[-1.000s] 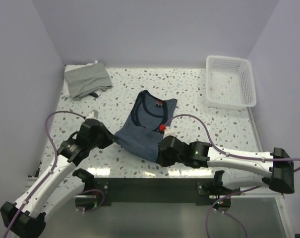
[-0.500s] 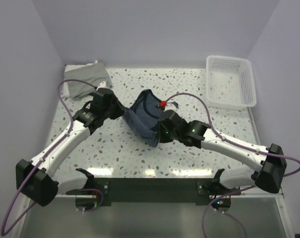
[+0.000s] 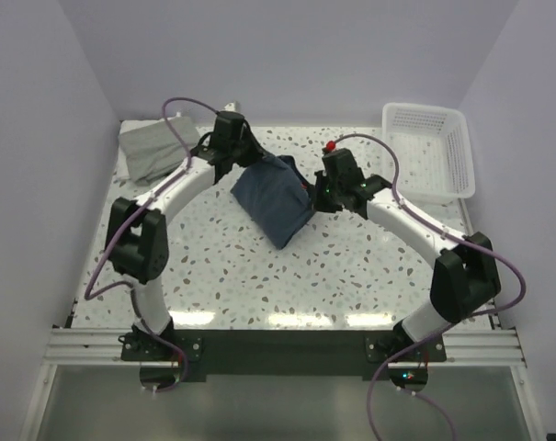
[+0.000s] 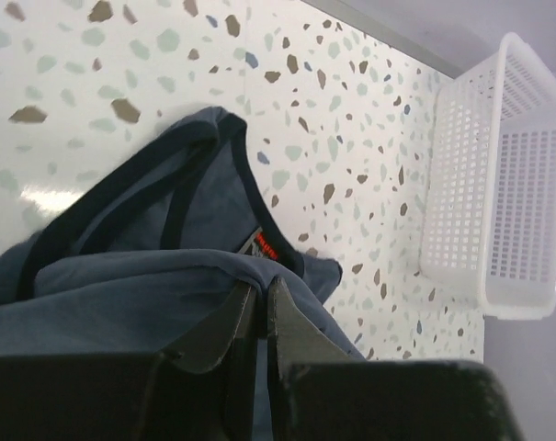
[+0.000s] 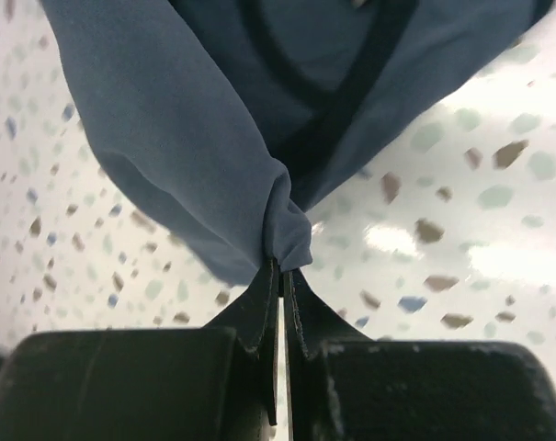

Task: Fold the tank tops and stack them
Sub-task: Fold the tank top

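The navy tank top point(image 3: 273, 197) lies doubled over in the middle of the far half of the table. My left gripper point(image 3: 250, 165) is shut on its hem at the top's far left corner; in the left wrist view point(image 4: 257, 287) the cloth folds over the fingertips, with the dark neck trim point(image 4: 121, 179) beyond. My right gripper point(image 3: 314, 188) is shut on the hem at the far right corner; in the right wrist view point(image 5: 283, 266) bunched blue cloth point(image 5: 186, 138) hangs from the tips above the table. The grey tank top point(image 3: 153, 150) lies folded at the far left corner.
A white plastic mesh basket point(image 3: 426, 152) stands at the far right corner; it also shows in the left wrist view point(image 4: 498, 184). Walls close the table on the left, back and right. Both arms arch over the table's sides.
Both grippers have carried the navy top's near hem from the table's near side up and over to the far side, doubling the top over itself. The grey top has not moved.
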### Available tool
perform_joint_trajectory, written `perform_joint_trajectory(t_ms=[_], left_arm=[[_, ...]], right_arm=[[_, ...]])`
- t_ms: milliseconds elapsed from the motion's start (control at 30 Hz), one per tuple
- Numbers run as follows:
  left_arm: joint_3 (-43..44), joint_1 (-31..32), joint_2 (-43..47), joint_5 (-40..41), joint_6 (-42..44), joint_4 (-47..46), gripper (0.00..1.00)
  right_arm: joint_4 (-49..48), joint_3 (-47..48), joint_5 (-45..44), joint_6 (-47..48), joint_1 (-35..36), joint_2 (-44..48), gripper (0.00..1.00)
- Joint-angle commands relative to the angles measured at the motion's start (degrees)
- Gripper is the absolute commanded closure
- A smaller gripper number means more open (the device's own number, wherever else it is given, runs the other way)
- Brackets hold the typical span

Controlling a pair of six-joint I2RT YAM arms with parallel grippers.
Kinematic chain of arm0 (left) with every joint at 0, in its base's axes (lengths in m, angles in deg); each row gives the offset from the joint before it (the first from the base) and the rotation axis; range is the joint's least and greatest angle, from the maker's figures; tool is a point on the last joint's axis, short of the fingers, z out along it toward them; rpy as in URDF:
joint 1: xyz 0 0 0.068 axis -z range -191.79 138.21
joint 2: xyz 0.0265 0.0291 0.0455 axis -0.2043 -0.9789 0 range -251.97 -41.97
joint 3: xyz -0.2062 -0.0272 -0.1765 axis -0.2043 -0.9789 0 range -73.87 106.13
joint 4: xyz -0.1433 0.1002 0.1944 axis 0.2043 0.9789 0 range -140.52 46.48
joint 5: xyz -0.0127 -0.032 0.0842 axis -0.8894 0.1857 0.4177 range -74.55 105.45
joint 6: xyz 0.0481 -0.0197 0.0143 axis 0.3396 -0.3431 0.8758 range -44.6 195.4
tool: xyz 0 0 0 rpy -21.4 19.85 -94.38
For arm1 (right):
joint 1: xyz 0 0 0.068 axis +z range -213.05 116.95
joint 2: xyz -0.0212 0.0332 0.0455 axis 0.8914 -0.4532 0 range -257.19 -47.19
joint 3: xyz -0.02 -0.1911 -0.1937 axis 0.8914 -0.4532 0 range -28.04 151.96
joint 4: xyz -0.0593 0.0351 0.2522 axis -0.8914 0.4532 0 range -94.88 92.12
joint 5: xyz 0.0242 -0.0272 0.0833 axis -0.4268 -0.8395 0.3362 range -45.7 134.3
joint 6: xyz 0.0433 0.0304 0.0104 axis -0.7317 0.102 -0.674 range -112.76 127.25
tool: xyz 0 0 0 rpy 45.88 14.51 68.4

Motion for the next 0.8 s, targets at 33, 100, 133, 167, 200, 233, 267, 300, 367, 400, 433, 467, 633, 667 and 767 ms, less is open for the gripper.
perform_joint_trajectory(t_ms=[33, 100, 133, 167, 200, 233, 267, 300, 367, 400, 433, 467, 633, 667, 767], left_arm=[[13.25, -1.31, -13.49, -8.65, 4.09, -9.95, 0.95], [17.55, -2.19, -20.27, -15.30, 4.26, -14.26, 0.86], [19.32, -2.45, -22.49, -17.09, 4.18, -17.42, 0.65], [21.60, -2.98, -24.68, -18.85, 4.18, -17.80, 0.53], [24.58, -3.16, -27.66, -21.74, 4.09, -18.23, 0.43], [25.22, -3.33, -28.22, -22.29, 4.09, -18.76, 0.31], [24.97, -3.51, -28.14, -22.29, 4.26, -19.64, 0.25], [22.87, -3.51, -26.92, -22.29, 4.35, -20.78, 0.20], [19.01, -4.04, -24.89, -22.03, 4.62, -23.33, 0.16], [17.86, -4.30, -22.62, -21.59, 4.88, -23.34, 0.16], [16.54, -4.56, -21.29, -21.07, 5.23, -23.34, 0.16], [13.13, -5.09, -19.71, -20.37, 5.23, -23.42, 0.17], [2.57, -5.88, -6.88, -6.15, 2.96, -14.40, 0.23], [-1.80, -5.88, -5.12, -4.12, 1.90, -12.37, 0.23], [-12.25, -5.88, 1.73, -1.11, -2.67, -12.09, 0.25]], right_arm=[[-5.72, 4.38, 5.88, 4.01, -7.38, -8.18, 0.97], [-7.30, 6.30, 6.94, 3.66, -10.99, -12.06, 0.98], [-8.44, 6.58, 7.99, 3.48, -11.96, -15.47, 0.94], [-9.84, 7.01, 8.26, 3.31, -13.62, -17.07, 0.92], [-9.77, 8.67, 8.09, 3.13, -14.25, -18.57, 0.88], [-9.68, 9.65, 8.18, 3.22, -14.86, -21.19, 0.78], [-9.85, 10.35, 7.83, 3.30, -15.56, -21.83, 0.72], [-10.03, 11.05, 7.22, 3.31, -15.66, -22.27, 0.66], [-9.68, 11.85, 5.55, 3.74, -15.66, -22.71, 0.52], [-9.07, 12.72, 5.02, 4.18, -15.57, -22.63, 0.50], [-8.45, 12.99, 4.06, 4.62, -15.66, -22.28, 0.48], [-7.67, 13.08, 1.70, 4.97, -15.48, -21.75, 0.48], [-4.67, 11.68, -7.01, 8.13, -12.94, -14.72, 0.48], [-4.67, 11.68, -7.98, 8.66, -10.93, -14.11, 0.48], [-0.91, 15.87, -13.52, 11.21, -6.62, -15.23, 0.48]])
